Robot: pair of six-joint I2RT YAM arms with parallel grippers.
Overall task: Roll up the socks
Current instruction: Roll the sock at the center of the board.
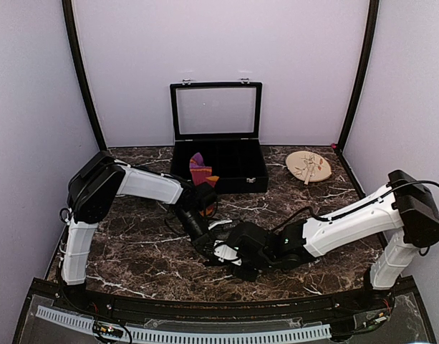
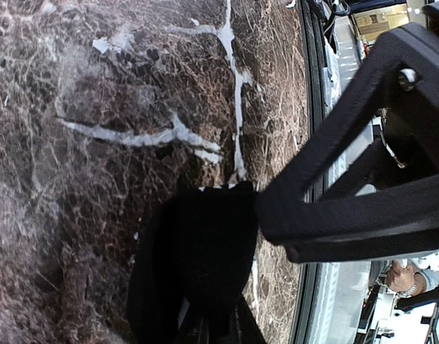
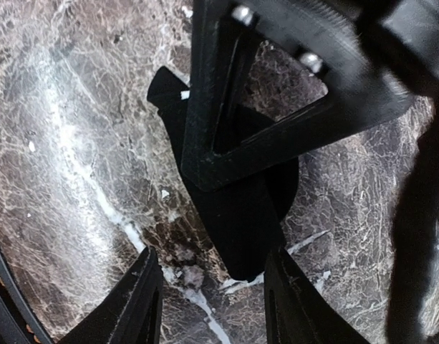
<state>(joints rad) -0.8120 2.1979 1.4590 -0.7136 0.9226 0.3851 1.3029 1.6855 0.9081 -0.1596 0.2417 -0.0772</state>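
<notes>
As seen from above, lying at centre of dark marbled surface [image 1: 133,251]: black fabric sock [image 2: 198,258], pinched in narrow left gripper [image 1: 207,240], straddled by part-open right gripper [image 3: 210,265]. At 12 o'clock, maroon-red banded sock [image 1: 200,170] draped over front edge of open black box [image 1: 233,188].

The table [image 1: 133,251] is dark brown like marble, with thin white lines running all over it. The walls [image 1: 291,57] are pale purple. The box [image 1: 233,185] at the back is black. Its lid [image 1: 218,111] is see-through with a black frame. The red sock [image 1: 200,170] is dark red with purple bands and an orange bit. The black sock [image 2: 198,258] is all black where it shows. The round plate [image 1: 309,166] is light tan, like wood. The left arm [image 1: 144,184] is white with black parts. The right arm [image 1: 348,222] is white and black too, with tiny green lights.
</notes>
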